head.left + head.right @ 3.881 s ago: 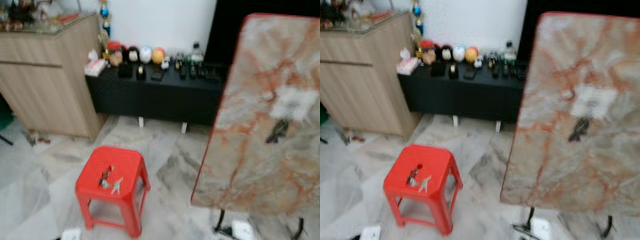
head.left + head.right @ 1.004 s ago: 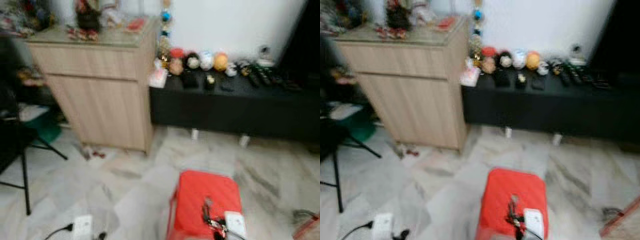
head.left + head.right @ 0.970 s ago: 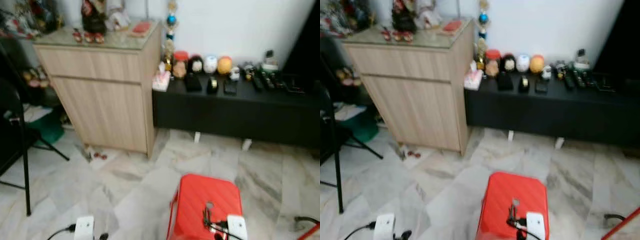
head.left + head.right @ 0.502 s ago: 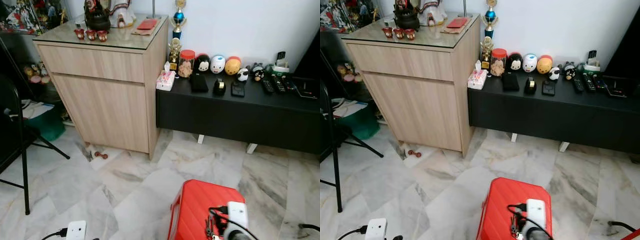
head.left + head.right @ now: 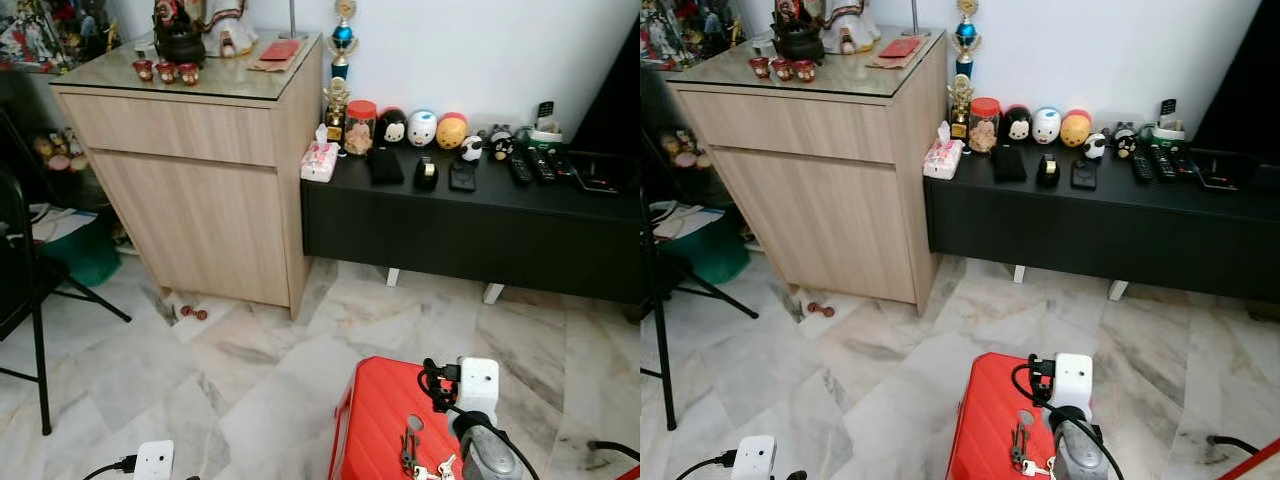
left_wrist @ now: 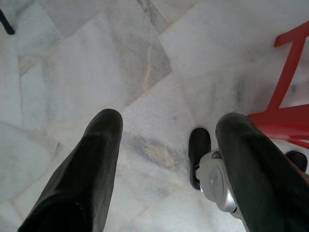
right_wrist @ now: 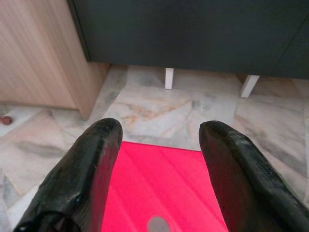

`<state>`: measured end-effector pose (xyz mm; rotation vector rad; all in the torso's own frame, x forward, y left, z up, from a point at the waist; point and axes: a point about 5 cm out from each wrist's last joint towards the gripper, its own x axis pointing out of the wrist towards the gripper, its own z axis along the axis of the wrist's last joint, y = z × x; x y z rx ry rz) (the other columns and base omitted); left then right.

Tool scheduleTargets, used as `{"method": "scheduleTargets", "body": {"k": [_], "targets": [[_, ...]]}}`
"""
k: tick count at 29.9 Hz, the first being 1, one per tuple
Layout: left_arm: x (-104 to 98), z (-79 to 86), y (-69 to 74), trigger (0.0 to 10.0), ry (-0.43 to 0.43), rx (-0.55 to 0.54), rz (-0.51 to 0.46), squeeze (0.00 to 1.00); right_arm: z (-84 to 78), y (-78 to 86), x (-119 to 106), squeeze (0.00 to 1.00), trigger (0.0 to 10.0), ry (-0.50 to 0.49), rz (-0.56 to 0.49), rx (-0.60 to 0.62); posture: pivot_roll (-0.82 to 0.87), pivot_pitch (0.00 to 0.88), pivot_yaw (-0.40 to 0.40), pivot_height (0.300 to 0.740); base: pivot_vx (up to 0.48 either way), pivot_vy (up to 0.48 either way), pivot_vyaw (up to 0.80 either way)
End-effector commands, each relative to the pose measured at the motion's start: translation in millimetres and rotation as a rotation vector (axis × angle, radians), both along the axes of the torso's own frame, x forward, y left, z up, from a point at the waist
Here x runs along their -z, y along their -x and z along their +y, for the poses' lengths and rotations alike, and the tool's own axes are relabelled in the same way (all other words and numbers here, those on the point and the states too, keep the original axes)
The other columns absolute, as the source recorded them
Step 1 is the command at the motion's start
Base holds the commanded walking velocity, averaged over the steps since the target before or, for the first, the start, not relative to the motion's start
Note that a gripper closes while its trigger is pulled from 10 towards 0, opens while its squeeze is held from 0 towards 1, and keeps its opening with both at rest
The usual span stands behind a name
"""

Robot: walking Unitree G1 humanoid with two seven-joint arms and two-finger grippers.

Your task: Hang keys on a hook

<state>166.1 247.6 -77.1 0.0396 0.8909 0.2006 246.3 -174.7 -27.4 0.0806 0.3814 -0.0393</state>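
Step in hand, as judged: approach for pickup. The bunch of metal keys (image 5: 418,462) lies on the red plastic stool (image 5: 375,420), by its centre hole. The right pincer (image 7: 159,159), fingers apart and empty, hovers above the stool, the keys just beneath. Next move: descend and close on them. The left pincer (image 6: 169,164) hangs open over the marble floor (image 5: 250,370).

Right arm (image 5: 480,452): silver-grey rounded casing with a white boxy camera module (image 5: 477,383) on the wrist, and a black cable (image 5: 437,388) looping beside it. Right hand (image 7: 159,166): two long, glossy black, rounded fingers (image 7: 84,174). Left hand (image 6: 169,169): the same thick black fingers (image 6: 91,174). Beyond them, a silver rounded foot shell (image 6: 216,186) with black pads.
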Motion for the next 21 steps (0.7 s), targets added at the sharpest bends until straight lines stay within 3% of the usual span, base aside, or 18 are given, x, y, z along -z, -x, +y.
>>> {"method": "scheduleTargets", "body": {"k": [1, 5, 13, 21], "targets": [[1.4, 0.6, 2.8, 10.0, 0.002, -0.009, 0.013, 0.0, -1.7, -0.4, -1.9, 0.0, 10.0, 0.004, -0.015, 0.014, 0.13, 0.0, -0.02, 0.74, 0.0, 0.0, 0.0], [1.8, 0.6, 3.4, 10.0, 0.011, -0.022, 0.016, 0.0, -0.9, -1.7, -4.3, 0.0, 10.0, 0.007, -0.029, 0.019, 0.13, 0.0, -0.02, 0.74, 0.0, 0.0, 0.0], [1.8, 0.6, 3.4, 10.0, 0.01, -0.02, 0.017, 0.0, -1.2, -1.7, -2.7, 0.0, 10.0, 0.003, -0.012, 0.034, 0.13, 0.0, -0.021, 0.74, 0.0, 0.312, 0.0], [1.9, 0.1, 3.2, 10.0, 0.01, -0.009, 0.02, 0.0, -1.5, -1.3, -1.4, 0.0, 10.0, 0.001, -0.001, 0.035, 0.13, 0.0, -0.02, 0.74, 0.0, 0.0, 0.0]]}}
